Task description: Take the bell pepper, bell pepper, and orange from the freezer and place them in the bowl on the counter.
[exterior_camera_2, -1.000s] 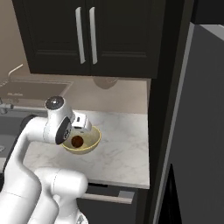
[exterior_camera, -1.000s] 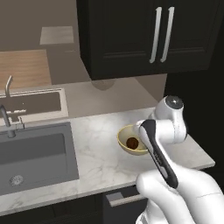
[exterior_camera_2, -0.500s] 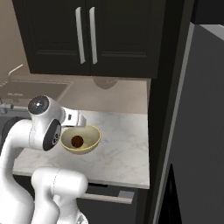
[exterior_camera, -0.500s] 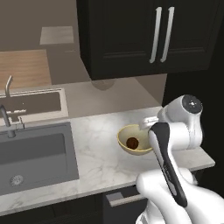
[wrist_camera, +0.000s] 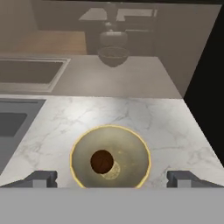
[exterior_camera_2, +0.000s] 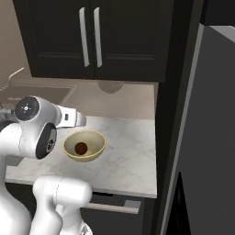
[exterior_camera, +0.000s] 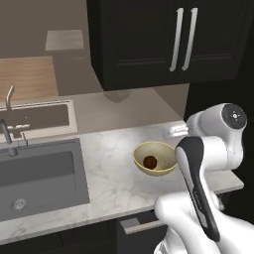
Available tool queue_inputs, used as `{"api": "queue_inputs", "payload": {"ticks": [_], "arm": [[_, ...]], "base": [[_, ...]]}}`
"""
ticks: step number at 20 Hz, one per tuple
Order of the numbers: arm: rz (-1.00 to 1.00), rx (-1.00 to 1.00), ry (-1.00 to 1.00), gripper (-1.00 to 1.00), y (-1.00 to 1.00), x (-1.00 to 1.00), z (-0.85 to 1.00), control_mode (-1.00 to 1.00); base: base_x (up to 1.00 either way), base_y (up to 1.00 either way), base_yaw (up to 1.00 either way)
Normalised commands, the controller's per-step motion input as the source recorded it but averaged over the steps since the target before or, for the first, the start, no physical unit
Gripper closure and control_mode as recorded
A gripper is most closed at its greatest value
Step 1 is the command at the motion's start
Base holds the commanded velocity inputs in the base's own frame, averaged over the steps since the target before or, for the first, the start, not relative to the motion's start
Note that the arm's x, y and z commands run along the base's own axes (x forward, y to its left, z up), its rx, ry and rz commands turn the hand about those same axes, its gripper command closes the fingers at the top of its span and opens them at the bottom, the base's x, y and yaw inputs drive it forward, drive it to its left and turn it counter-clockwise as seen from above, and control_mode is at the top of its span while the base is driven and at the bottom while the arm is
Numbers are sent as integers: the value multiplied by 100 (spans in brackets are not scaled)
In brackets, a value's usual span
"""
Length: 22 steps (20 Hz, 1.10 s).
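Note:
The pale-yellow bowl (wrist_camera: pixel 110 156) stands on the marbled counter (wrist_camera: pixel 166 127), and the dark brownish orange (wrist_camera: pixel 102 161) lies inside it. From the base cameras, the bowl (exterior_camera: pixel 155 158) (exterior_camera_2: pixel 85 146) and the orange (exterior_camera: pixel 149 161) (exterior_camera_2: pixel 81 148) show near the counter's middle. My gripper (wrist_camera: pixel 111 179) is open and empty, drawn back on the near side of the bowl, with one fingertip (wrist_camera: pixel 41 178) on each side of it. The hand (exterior_camera_2: pixel 73 118) hovers above the bowl's rim. The bell peppers are out of view. The grey freezer door (exterior_camera_2: pixel 211 137) stands at the right.
A steel sink (exterior_camera: pixel 34 173) with a faucet (exterior_camera: pixel 7 139) is set into the counter at the left. Dark wall cabinets (exterior_camera: pixel 178 39) hang above. A duller reflection of the bowl (wrist_camera: pixel 113 56) shows at the back in the shiny wall. The counter ends at the right, beside the freezer.
The arm's upper joints have swung outward and the hand has drawn back from over the bowl. The orange has stayed in the bowl and the jaws have stayed open.

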Motion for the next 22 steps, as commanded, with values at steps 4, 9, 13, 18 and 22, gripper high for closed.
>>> {"api": "queue_inputs", "payload": {"ticks": [4,9,13,18,22], "arm": [[0,0,-18,-100,0,-17,24,-100],[0,0,-20,-100,0,-27,19,-100],[0,0,-18,-100,0,-30,26,-100],[0,0,-16,-100,0,-81,8,-100],[0,-1,-5,-100,2,-86,18,-100]], "base": [[0,0,0],[0,0,0],[0,0,0],[0,0,0],[0,0,0]]}}
